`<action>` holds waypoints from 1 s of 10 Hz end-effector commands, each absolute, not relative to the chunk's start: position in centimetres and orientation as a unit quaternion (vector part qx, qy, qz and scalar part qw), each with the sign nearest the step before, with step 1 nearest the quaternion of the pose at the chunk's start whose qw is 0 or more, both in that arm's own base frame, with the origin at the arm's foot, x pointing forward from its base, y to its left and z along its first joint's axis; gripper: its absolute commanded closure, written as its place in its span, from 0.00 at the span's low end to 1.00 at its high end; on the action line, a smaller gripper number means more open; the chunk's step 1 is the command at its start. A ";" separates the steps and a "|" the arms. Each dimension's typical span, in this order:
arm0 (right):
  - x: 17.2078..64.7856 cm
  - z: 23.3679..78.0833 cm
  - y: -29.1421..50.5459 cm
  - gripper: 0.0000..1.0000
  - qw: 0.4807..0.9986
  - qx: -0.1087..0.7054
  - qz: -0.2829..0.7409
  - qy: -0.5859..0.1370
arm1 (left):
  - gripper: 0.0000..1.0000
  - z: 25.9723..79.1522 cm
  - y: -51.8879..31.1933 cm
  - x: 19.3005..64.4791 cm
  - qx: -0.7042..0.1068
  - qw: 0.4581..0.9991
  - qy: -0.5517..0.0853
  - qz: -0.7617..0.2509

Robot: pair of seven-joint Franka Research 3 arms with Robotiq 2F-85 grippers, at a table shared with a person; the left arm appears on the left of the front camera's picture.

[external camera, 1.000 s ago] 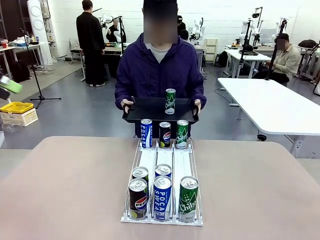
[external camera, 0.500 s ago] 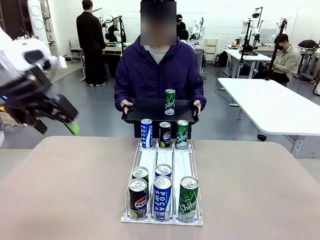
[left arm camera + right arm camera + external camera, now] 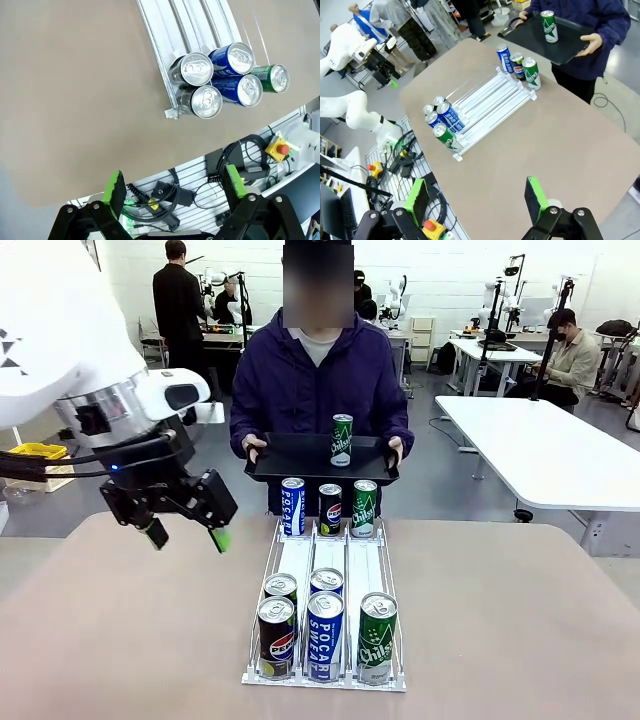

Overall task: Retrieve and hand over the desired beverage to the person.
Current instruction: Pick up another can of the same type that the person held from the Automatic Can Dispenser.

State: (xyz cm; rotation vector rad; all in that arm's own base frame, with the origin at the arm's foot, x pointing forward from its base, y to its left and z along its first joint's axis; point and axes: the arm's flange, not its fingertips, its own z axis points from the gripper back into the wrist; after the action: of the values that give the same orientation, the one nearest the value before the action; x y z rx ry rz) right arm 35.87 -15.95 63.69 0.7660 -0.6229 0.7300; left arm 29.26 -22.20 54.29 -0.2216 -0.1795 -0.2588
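Note:
The person (image 3: 318,370) in a purple hooded jacket stands at the far side of the table, both hands on a black tray (image 3: 295,457). A green can (image 3: 342,440) stands upright on the tray. A white rack (image 3: 326,562) runs down the middle of the table. Three cans stand at its far end: blue (image 3: 292,506), dark Pepsi (image 3: 330,510), green (image 3: 364,508). Several more crowd its near end (image 3: 325,632). My left gripper (image 3: 189,537) hangs open and empty above the table, left of the rack. In the left wrist view the near cans (image 3: 220,82) lie well beyond the open left gripper (image 3: 173,185). My right gripper (image 3: 476,194) is open and empty, high over the table's near corner.
A long white table (image 3: 545,455) stands to the right behind the person, with other people farther back. A yellow crate (image 3: 35,455) sits on the floor at the left. Cables and a yellow box with a red stop button (image 3: 280,147) lie on a slatted surface beyond the table's near edge.
My left arm has swung in from the picture's left edge and down, so its gripper now hangs beside the rack. The person, the tray and the cans have stayed put.

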 end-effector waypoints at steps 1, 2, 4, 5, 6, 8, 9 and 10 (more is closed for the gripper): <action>36.0 63.7 -15.9 0.00 0.807 0.369 0.348 -0.304 | 0.00 55.0 -20.8 28.8 -0.104 0.983 -0.108 -0.110; 36.0 63.7 -15.9 0.00 0.807 0.369 0.348 -0.304 | 0.00 55.0 -20.8 28.8 -0.104 0.983 -0.108 -0.110; 36.0 63.7 -15.9 0.00 0.807 0.369 0.348 -0.304 | 0.00 55.0 -20.8 28.8 -0.104 0.983 -0.108 -0.110; 36.0 63.7 -15.9 0.00 0.807 0.369 0.348 -0.304 | 0.00 55.0 -20.8 28.8 -0.104 0.983 -0.108 -0.110; 36.0 63.7 -15.9 0.00 0.807 0.369 0.348 -0.304 | 0.00 55.0 -20.8 28.8 -0.104 0.983 -0.108 -0.110; 36.0 63.7 -15.9 0.00 0.807 0.369 0.348 -0.304 | 0.00 55.0 -20.8 28.8 -0.104 0.983 -0.108 -0.110; 36.0 63.7 -15.9 0.00 0.807 0.369 0.348 -0.304 | 0.00 55.3 -20.8 29.1 -0.115 0.981 -0.104 -0.118; 36.0 63.7 -15.9 0.00 0.807 0.369 0.348 -0.304 | 0.00 54.3 -23.2 29.6 -0.098 0.989 -0.070 -0.086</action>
State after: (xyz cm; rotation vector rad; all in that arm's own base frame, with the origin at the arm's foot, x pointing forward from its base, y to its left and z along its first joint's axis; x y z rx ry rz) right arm 35.84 -16.00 63.69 0.7655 -0.6234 0.7295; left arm 29.17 -21.29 54.88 -0.2270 -0.1891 -0.2231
